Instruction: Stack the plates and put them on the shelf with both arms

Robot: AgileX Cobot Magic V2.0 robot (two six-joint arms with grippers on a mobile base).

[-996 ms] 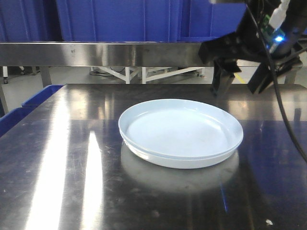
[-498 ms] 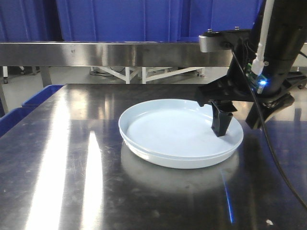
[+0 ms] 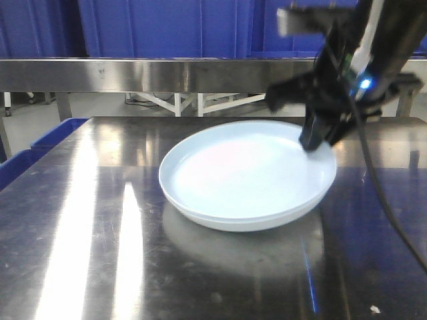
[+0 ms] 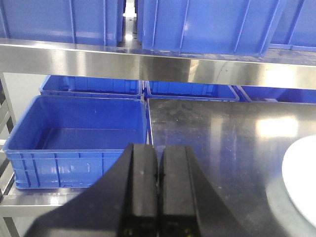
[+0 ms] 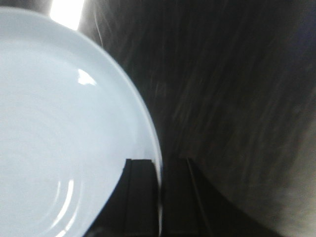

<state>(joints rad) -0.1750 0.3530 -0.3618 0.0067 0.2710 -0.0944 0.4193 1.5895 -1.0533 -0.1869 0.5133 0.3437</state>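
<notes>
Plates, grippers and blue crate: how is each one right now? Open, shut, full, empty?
plates: stacked one inside the other, being lifted off the table, right rim pinched.
right gripper: shut on the plates' rim.
left gripper: shut, holding nothing, away from the plates.
crate: empty, beside the table.
</notes>
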